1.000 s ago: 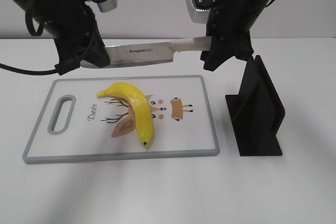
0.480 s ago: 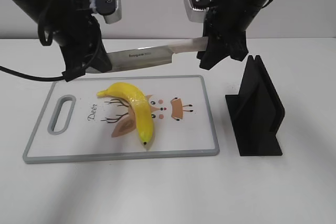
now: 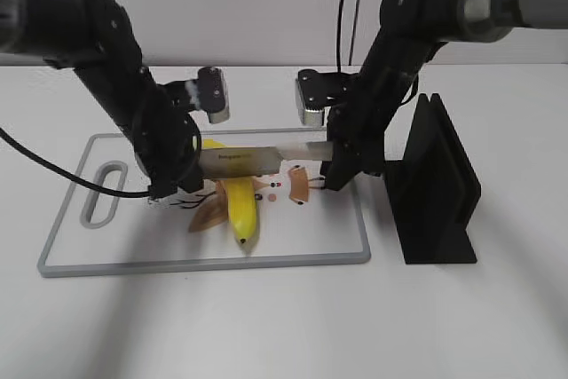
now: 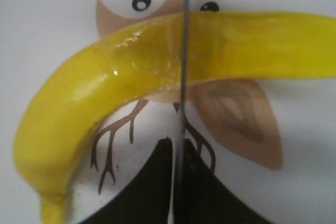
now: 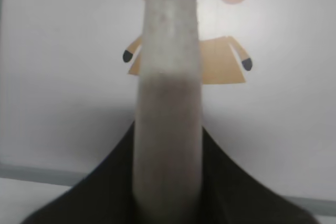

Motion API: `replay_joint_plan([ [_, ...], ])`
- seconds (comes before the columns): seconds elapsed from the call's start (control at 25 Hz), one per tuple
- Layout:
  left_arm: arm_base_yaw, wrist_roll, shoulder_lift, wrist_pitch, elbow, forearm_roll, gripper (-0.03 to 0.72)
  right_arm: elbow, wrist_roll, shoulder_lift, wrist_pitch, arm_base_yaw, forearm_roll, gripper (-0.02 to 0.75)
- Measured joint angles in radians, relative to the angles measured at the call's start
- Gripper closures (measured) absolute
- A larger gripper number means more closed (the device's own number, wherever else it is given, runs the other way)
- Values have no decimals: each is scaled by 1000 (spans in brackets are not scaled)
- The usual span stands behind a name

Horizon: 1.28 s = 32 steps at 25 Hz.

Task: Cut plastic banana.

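- Plastic banana: lies on the cutting board, which I see beside the black knife stand.
- Knife: my left gripper clamps the blade end and my right gripper grips the handle.
- Blade edge crosses the banana; contact appears likely, though the wrist view is blurred.

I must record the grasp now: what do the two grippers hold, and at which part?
Both hold the knife: the right gripper at the handle end, the left gripper at the blade's tip end, above the plastic banana.
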Motion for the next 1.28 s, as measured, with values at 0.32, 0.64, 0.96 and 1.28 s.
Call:
replay_joint_plan([
  [0.32, 2, -26, 29, -2, -12, -1, 693, -17, 3, 17, 15, 0, -2, 558],
  [0.64, 0, -28, -21, 7, -7, 0, 693, -63, 25, -14, 90, 2, -37, 558],
  [0.96, 0, -30, -189, 51, -7, -5, 693, -92, 29, -157, 132, 2, -48, 558],
  [1.28, 0, -30, -322, 88, -7, -10, 693, -100, 28, -220, 142, 2, -54, 559],
])
